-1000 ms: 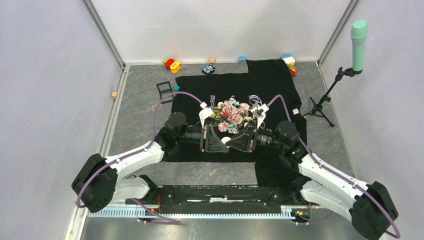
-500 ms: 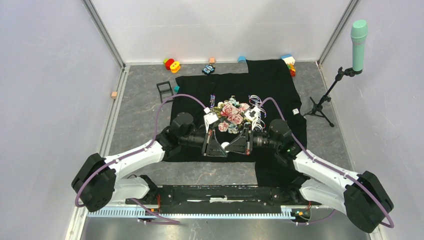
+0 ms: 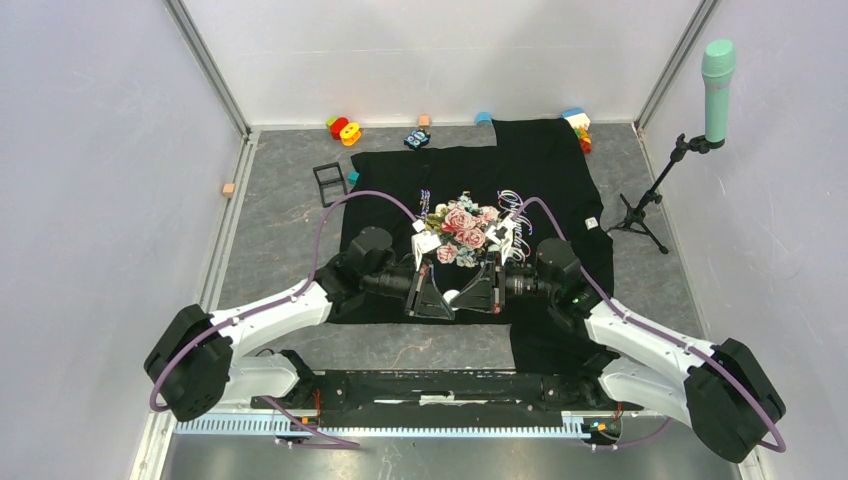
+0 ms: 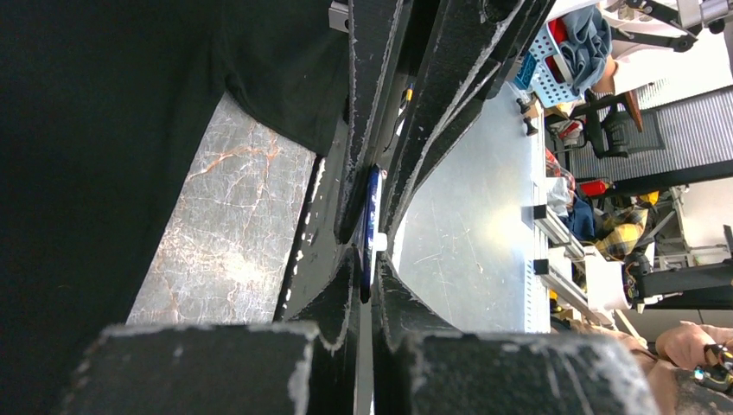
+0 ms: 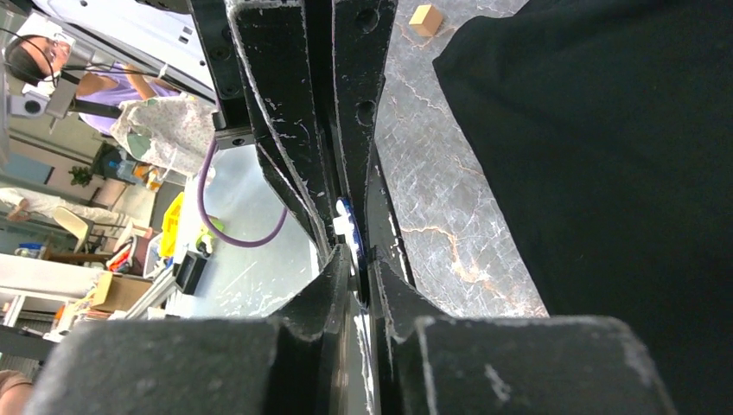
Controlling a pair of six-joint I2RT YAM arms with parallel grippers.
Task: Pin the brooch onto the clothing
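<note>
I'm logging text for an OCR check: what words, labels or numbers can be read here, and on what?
Nothing here reads clearly.
Pale cursive lettering on the T-shirt, beside the rose print: too small to read.
Small white tag at the T-shirt's right edge: too small to read.
On the brooch: nothing visible, it is seen edge-on.
</note>
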